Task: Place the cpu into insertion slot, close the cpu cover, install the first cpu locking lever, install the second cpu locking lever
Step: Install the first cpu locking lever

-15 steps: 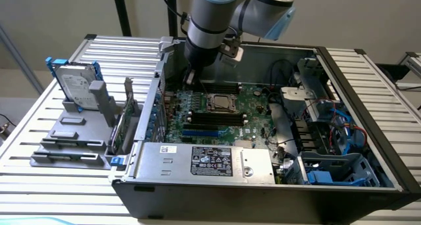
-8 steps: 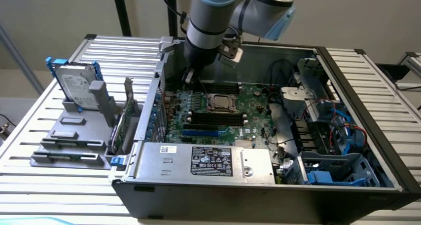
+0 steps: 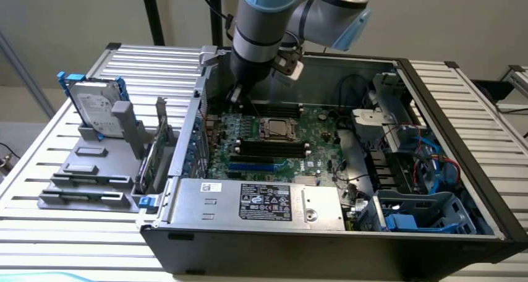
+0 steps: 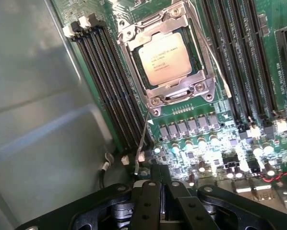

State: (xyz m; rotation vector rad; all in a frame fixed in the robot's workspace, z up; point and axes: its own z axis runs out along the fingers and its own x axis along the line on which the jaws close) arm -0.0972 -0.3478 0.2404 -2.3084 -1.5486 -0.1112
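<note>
In the wrist view the cpu (image 4: pixel 163 58) lies in the insertion slot (image 4: pixel 134 52) with its pale metal face up. The cpu cover (image 4: pixel 179 91), a grey frame plate, is folded down around it. A thin wire locking lever (image 4: pixel 142 139) runs from the socket's corner toward my gripper (image 4: pixel 160 184), and its hooked end lies just beside the fingertips. A second wire lever (image 4: pixel 213 57) runs along the socket's other side. The gripper is shut and holds nothing. In the exterior view the gripper (image 3: pixel 236 98) hangs low inside the case, just off the socket (image 3: pixel 276 128) toward the exterior view's left.
Long black memory slots (image 4: pixel 112 91) flank the socket on both sides. The grey case wall (image 4: pixel 38 120) stands close by the gripper. The power supply (image 3: pixel 259 201) sits at the case front, a hard drive (image 3: pixel 93 106) on a grey rack outside, and cables and a blue cage (image 3: pixel 421 211) at the exterior view's right.
</note>
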